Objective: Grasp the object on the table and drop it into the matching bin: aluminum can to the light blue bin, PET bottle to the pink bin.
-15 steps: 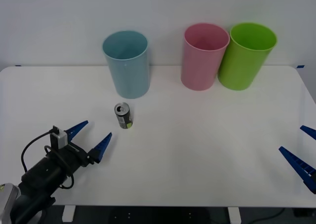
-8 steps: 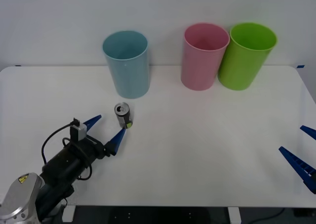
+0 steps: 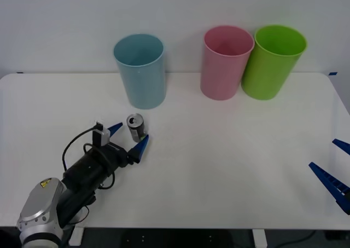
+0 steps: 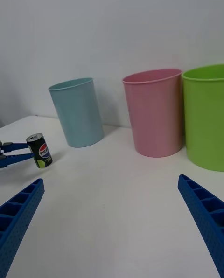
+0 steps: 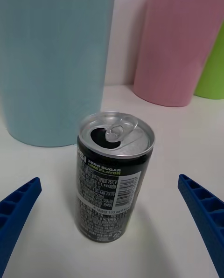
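Count, taken from the table (image 3: 229, 166) as landmark.

Bins on it: three, one blue bin (image 3: 140, 70), one pink bin (image 3: 225, 62), one green bin (image 3: 272, 61), all along the far edge.

Cans: one can (image 3: 135, 127), upright, nearer than the blue bin.

Grippers: two. Left gripper (image 3: 129, 138) over the table's near left part, two blue fingers apart, one each side of the can. Right gripper (image 3: 334, 168) at the table's right edge, two fingers, seemingly apart though partly cut off.

Tables: one.

Plain white wall (image 3: 65, 18) behind, w/ dark floor (image 3: 180, 238) below front edge.
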Controlling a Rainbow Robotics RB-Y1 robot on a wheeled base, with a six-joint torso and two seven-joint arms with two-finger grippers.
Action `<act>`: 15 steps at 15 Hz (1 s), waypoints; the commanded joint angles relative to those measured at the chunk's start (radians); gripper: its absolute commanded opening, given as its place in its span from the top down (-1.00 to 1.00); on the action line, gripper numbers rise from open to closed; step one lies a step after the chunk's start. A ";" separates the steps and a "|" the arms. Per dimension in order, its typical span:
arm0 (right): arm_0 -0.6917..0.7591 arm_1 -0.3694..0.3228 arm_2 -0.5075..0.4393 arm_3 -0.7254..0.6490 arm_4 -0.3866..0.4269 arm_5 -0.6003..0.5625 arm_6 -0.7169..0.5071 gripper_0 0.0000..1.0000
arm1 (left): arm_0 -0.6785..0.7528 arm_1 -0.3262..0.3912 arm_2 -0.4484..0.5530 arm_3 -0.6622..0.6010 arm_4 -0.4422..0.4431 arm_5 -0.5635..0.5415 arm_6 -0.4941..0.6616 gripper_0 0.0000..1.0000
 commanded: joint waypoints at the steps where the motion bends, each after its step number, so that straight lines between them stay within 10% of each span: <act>1: 0.000 0.000 0.000 0.000 0.000 0.000 0.000 -1.00 | -0.039 0.000 -0.002 0.041 -0.001 0.015 -0.011 -1.00; 12: 0.000 0.000 0.000 0.000 0.000 0.000 0.000 -1.00 | -0.122 -0.003 -0.005 0.138 -0.001 0.048 -0.034 -1.00; 14: 0.000 0.000 0.000 0.000 0.000 0.000 0.000 -1.00 | -0.122 -0.003 -0.006 0.138 -0.003 0.048 -0.042 0.55; 15: 0.000 0.000 0.000 0.000 0.000 0.000 0.000 -1.00 | -0.120 -0.005 -0.005 0.138 -0.003 0.048 -0.048 0.83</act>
